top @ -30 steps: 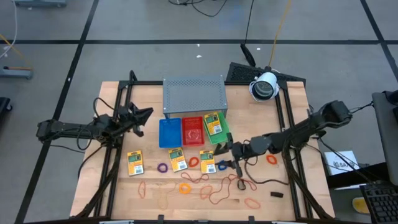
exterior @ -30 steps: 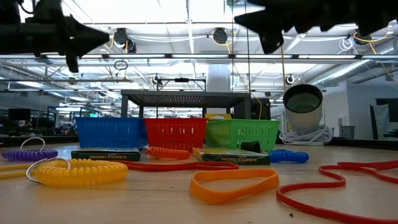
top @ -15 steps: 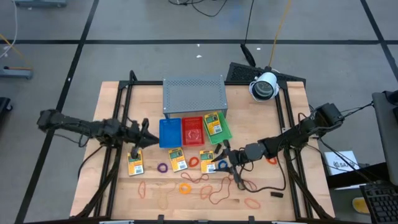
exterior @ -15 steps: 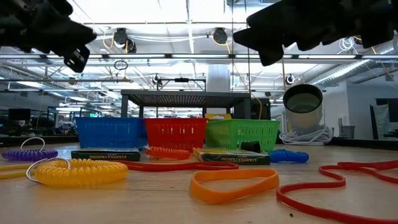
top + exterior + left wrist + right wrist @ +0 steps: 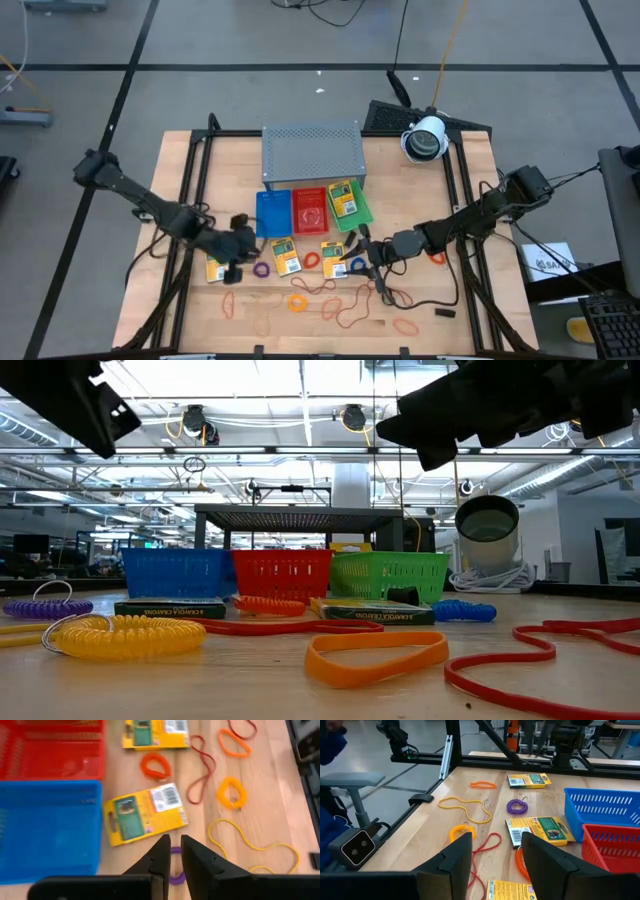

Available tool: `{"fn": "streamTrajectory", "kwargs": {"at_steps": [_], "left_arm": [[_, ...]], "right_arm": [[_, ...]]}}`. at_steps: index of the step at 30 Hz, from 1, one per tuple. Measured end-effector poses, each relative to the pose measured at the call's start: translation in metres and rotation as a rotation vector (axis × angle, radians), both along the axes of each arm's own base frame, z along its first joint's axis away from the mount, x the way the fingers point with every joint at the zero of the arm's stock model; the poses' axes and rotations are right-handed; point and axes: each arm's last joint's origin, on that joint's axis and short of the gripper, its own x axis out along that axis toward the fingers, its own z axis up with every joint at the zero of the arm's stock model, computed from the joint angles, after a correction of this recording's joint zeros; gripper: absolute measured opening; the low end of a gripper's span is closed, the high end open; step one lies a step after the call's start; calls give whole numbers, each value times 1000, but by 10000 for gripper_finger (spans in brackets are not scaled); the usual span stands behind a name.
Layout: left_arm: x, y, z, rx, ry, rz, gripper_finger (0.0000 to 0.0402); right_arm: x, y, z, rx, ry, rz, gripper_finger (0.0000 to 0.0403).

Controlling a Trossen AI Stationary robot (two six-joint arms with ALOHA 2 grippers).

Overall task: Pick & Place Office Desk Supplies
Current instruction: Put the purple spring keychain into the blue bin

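Left gripper [image 5: 238,262] hovers with jaws nearly closed, empty, above the purple ring [image 5: 261,270], half hidden. Right gripper [image 5: 362,262] hangs open mid-desk among packets [image 5: 285,256].

Bright, even overhead light is filling the room. In the low view, ceiling light panels [image 5: 300,400] are glaring white toward twelve o'clock, turning both arms into black silhouettes, while the nearest orange rubber band [image 5: 376,656] is looking soft. The wooden table [image 5: 180,300] is showing only faint shadows. The left wrist view is blurring slightly around the blue tray [image 5: 47,830].
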Motion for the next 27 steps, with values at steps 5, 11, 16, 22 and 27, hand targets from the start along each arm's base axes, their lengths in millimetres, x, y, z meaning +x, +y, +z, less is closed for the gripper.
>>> {"fn": "streamTrajectory", "kwargs": {"at_steps": [5, 11, 16, 22, 27], "left_arm": [[18, -13, -13, 21, -7, -39, 51], [17, -12, -37, 61, 189, 3, 51], [10, -9, -42, -13, 293, 163, 51], [9, -8, -41, 17, 286, 159, 52], [8, -6, -42, -5, 312, 232, 60]], "right_arm": [[0, -1, 0, 5, -1, -3, 160], [1, -1, 0, -20, -8, -5, 160], [2, -6, 0, -65, -20, -57, 160], [3, -10, 0, -58, -16, -68, 160], [3, -10, -1, -57, 0, -69, 160]]}}
